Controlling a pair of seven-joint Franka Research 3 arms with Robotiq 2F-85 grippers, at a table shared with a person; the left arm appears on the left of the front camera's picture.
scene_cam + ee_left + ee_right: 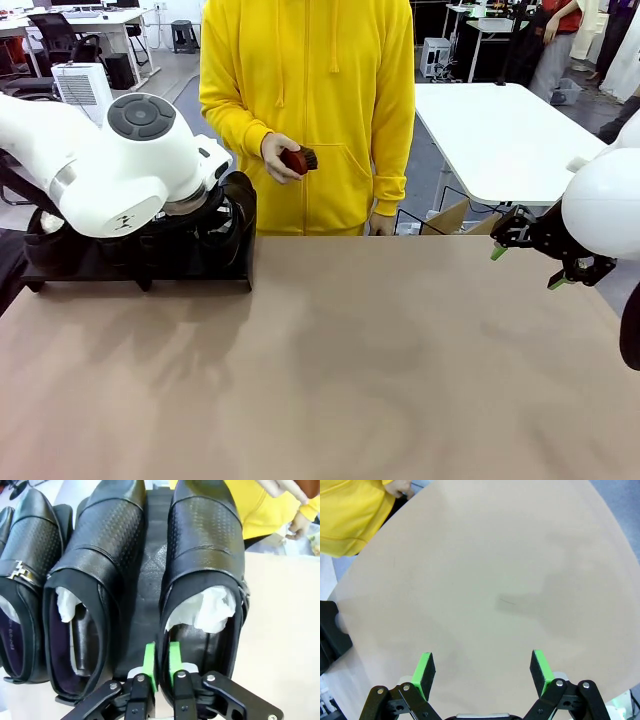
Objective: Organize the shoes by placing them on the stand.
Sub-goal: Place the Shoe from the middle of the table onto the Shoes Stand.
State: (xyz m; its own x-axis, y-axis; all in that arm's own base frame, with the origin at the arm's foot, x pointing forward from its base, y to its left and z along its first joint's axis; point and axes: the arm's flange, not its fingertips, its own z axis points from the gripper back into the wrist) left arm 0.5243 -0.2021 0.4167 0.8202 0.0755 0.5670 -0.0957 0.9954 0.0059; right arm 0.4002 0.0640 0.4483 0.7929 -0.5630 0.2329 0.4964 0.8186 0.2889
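Four glossy black shoes stand side by side on the black stand (150, 575), white paper stuffed inside them. My left gripper (162, 660) has its green pads close together on the inner heel wall of the rightmost shoe (205, 545), which rests on the stand. Two other shoes (105, 540) and a buckled shoe (27, 545) lie to its left. In the front view the stand (140, 272) sits at the table's far left, largely hidden by my left arm. My right gripper (525, 268) hovers open at the far right, fingers wide over bare table (482, 667).
A person in a yellow hoodie stands at the far edge holding a red-handled brush (297, 160). A white table (500, 130) stands behind on the right. The tan tabletop (380, 360) stretches between the arms.
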